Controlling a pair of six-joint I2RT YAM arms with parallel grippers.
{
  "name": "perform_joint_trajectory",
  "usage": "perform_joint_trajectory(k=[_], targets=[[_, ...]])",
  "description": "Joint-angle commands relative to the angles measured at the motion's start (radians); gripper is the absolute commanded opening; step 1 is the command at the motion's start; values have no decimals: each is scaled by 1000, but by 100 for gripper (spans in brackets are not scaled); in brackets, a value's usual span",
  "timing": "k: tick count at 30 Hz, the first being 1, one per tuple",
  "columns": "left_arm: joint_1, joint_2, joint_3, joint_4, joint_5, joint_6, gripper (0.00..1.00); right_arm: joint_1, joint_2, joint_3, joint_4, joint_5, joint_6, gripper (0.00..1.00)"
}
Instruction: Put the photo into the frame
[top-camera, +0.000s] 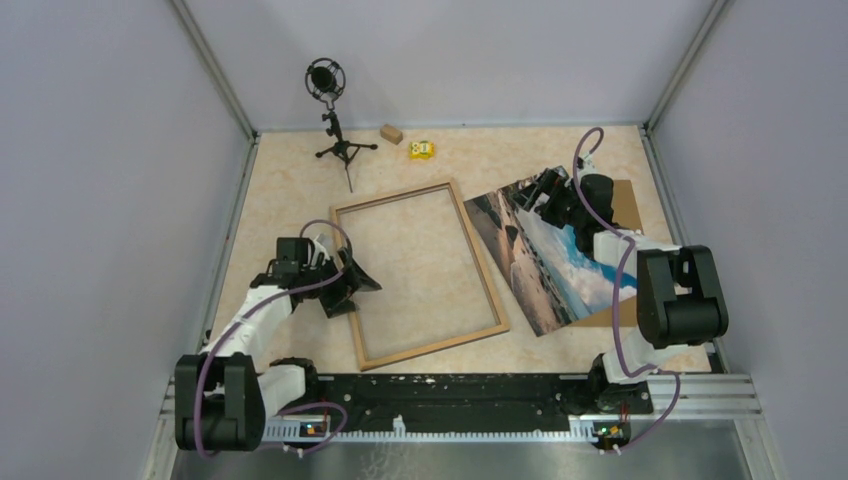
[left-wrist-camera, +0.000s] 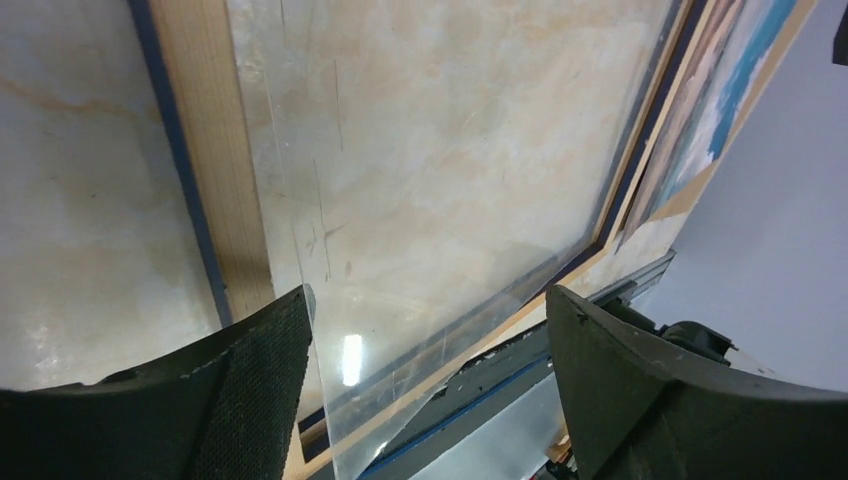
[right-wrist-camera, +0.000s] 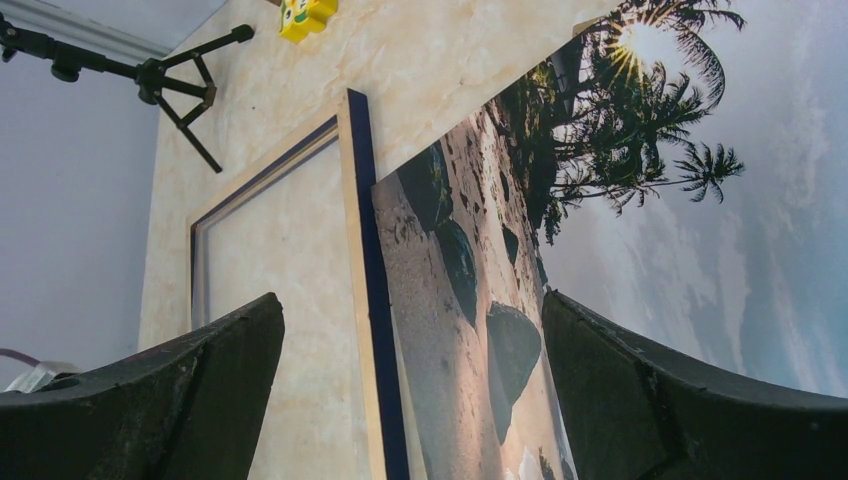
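Note:
The frame (top-camera: 420, 275), light wood face up, lies flat mid-table. A clear pane (left-wrist-camera: 420, 180) lies in it, and its near corner reaches past the frame's bottom rail. My left gripper (top-camera: 352, 283) is open over the frame's left rail (left-wrist-camera: 215, 200). Its left finger (left-wrist-camera: 250, 390) is beside the pane's edge. The photo (top-camera: 555, 255), a seaside print, lies right of the frame on a brown backing board (top-camera: 625, 200). Its left edge (right-wrist-camera: 480, 300) runs along the frame's dark blue rim (right-wrist-camera: 372, 260). My right gripper (top-camera: 537, 195) is open and empty at the photo's far end.
A microphone stand (top-camera: 328, 100), a small wood block (top-camera: 391, 133) and a yellow toy (top-camera: 421, 150) stand at the back. The arms' black mounting rail (top-camera: 450, 390) runs along the near edge. Grey walls close in both sides.

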Motion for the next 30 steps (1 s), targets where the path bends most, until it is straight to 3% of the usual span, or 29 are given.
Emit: perform_joint_trajectory(k=[1, 9, 14, 18, 21, 25, 30], targets=[[2, 8, 61, -76, -70, 12, 89, 9, 2, 27, 34, -16, -25, 97], [2, -17, 153, -220, -214, 11, 98, 9, 3, 28, 32, -16, -26, 97], [-18, -27, 220, -227, -210, 81, 98, 10, 4, 35, 12, -16, -35, 97], [-100, -32, 285, -192, -202, 134, 98, 10, 2, 44, -14, -18, -43, 97], [-224, -28, 334, -134, -237, 152, 98, 13, -5, 59, -61, -18, -60, 97], [-397, 46, 436, -61, -285, 183, 98, 42, -44, 96, -216, 21, -107, 97], [-495, 158, 553, 37, -215, 246, 98, 120, -131, 105, -429, 50, -190, 97]])
